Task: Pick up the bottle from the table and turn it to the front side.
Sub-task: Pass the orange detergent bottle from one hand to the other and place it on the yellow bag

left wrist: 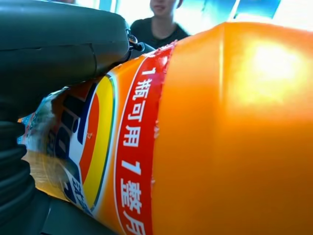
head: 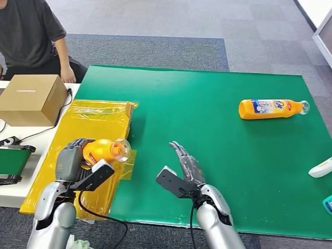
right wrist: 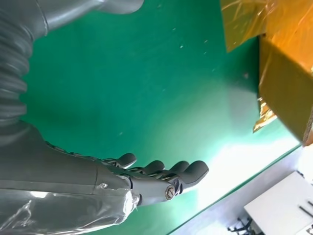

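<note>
Gripping the orange bottle, the left robot hand seems raised; right robot hand splayed, empty.

Orange bottle with clear rounded cap, lying roughly on its side, cap end pointing toward the table's middle. Gripped around the lower body by left hand, above the yellow wrapping at the green mat's left edge. Label visible close up in the left wrist view: red band with white Chinese characters, then yellow, blue and white print; bare glossy orange plastic beyond the band. Label edge torn and crinkled near the hand. Lifted or resting: cannot tell.
</note>
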